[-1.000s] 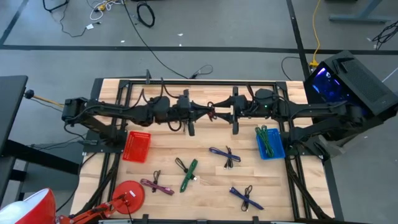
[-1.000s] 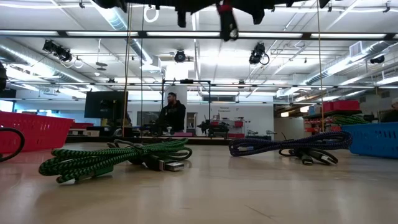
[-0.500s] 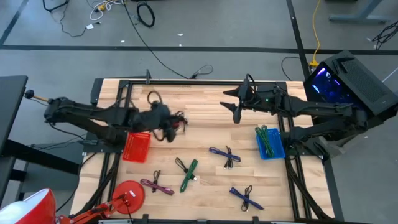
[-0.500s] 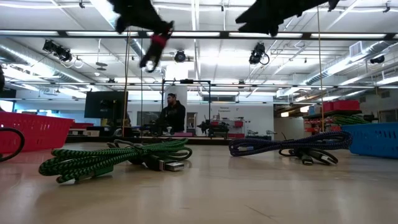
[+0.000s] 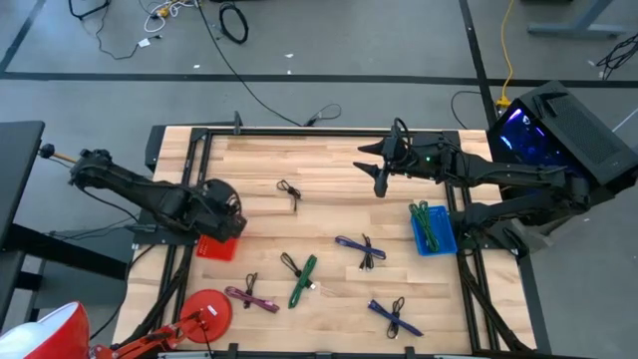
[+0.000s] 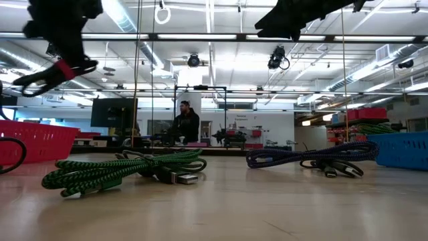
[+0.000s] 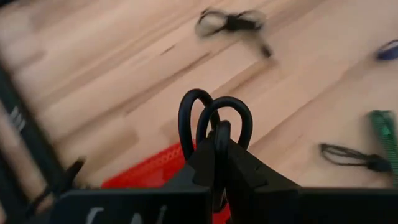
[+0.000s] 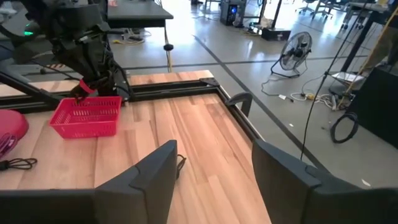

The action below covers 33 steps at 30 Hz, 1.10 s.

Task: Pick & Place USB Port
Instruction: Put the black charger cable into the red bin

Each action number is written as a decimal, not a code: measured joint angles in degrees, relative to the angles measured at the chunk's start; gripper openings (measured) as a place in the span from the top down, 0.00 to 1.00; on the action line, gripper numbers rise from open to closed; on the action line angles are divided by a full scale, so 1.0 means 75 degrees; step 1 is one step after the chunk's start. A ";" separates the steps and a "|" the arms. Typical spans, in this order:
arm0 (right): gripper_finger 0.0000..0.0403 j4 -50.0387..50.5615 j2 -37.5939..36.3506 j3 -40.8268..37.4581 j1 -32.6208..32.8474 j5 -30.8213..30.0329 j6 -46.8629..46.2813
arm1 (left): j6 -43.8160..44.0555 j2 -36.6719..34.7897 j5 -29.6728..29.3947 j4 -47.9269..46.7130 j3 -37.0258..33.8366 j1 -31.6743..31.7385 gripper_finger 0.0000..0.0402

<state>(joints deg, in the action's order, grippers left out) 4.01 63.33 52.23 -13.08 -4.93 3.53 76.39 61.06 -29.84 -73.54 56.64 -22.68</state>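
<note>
From above, the left gripper has moved since a moment ago. It was over the middle of the bench and now it hangs over the red basket, hiding most of it. A small black cable now lies on the bench where the gripper was before. The right gripper has stayed near the back of the bench. The blue basket holds a green cable. A green and black cable, purple cables and a pink cable lie on the wood as before.

From low down, the left gripper has slid far to the left, just above the red basket. Something looped hangs from it, but it is blurry. The right arm is cut off at the top. A striped green cable and a dark blue cable lie in front. A person stands far off.

In the left wrist view, the fingers are clenched on a black cable loop. The red basket shows just below. The far cables are blurry.

In the right wrist view, the fingers are spread wide and hold nothing. Far off, the left gripper hangs over the red basket.
</note>
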 joint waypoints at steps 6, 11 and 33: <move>0.48 0.0041 0.0000 0.0000 0.0000 0.0000 0.0000 | 0.1599 0.0006 0.0456 -0.0797 0.0000 -0.0376 0.96; 0.48 0.0052 0.0000 0.0000 0.0000 0.0018 0.0003 | 0.2200 0.0146 0.0926 -0.0885 -0.0228 -0.0565 0.96; 0.48 0.0111 0.0003 -0.0003 0.0000 0.0359 0.0006 | 0.3131 0.0323 0.1638 0.0485 -0.2130 -0.0771 0.81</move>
<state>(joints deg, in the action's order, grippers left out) 4.84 63.35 52.21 -13.08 -2.24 3.57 99.88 63.48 -17.55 -69.91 40.66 -28.47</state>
